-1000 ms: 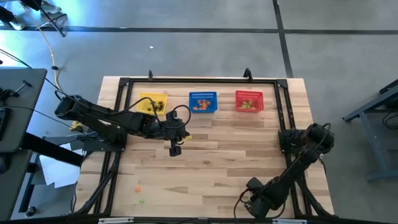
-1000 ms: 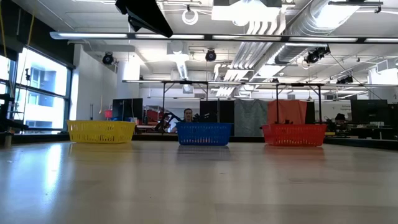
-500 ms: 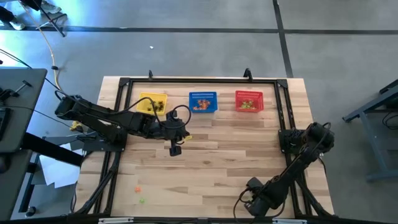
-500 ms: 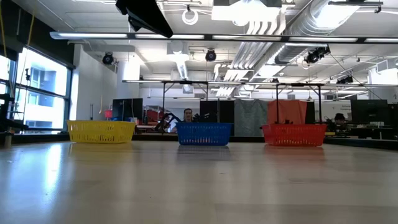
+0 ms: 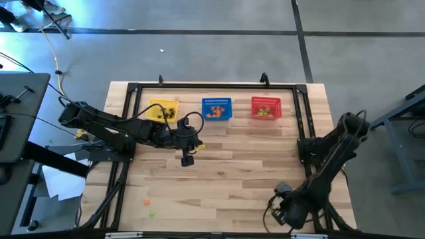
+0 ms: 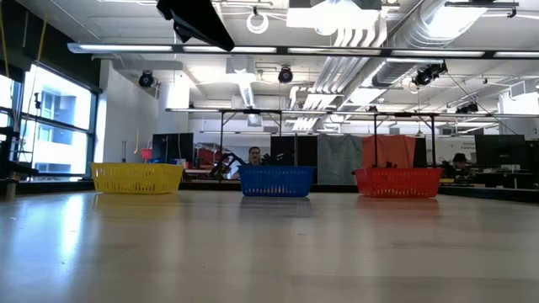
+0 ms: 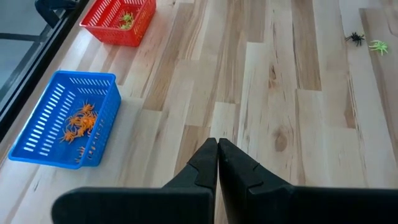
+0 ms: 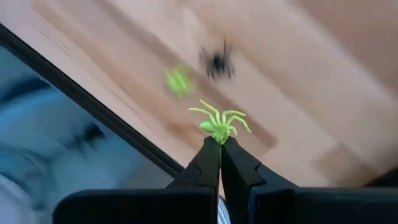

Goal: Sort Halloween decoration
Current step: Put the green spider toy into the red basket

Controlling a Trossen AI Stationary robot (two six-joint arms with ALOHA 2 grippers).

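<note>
My right gripper (image 8: 220, 144), over the table's near right corner (image 5: 281, 211), is shut on a light green spider trinket (image 8: 219, 123). Below it a second green trinket (image 8: 178, 81) and a black spider (image 8: 217, 60) lie blurred on the wood, by the table's edge. My left gripper (image 7: 217, 147) hangs shut and empty above the middle of the table (image 5: 186, 159). The blue basket (image 7: 65, 121) holds orange trinkets and the red basket (image 7: 121, 18) holds green ones. An orange trinket (image 5: 147, 202) and a green one (image 5: 151, 214) lie near the front left. My right gripper pinches the green spider by the side of its body (image 8: 219, 135) between its two fingertips. The fingers come from above, pointing down. The spider stands out past the fingertips with its legs spread, lifted clear of the table.
The yellow basket (image 5: 163, 110), the blue basket (image 5: 217, 108) and the red basket (image 5: 265, 107) stand in a row along the far edge. A black frame (image 5: 133, 93) borders the table. Bare wood stretches between the baskets and the near edge. A person (image 6: 254, 156) sits in the room beyond.
My right arm has lifted over the near right corner, its elbow swinging toward the far right, and its gripper has shifted a little toward the table's right edge. My left arm has kept still.
</note>
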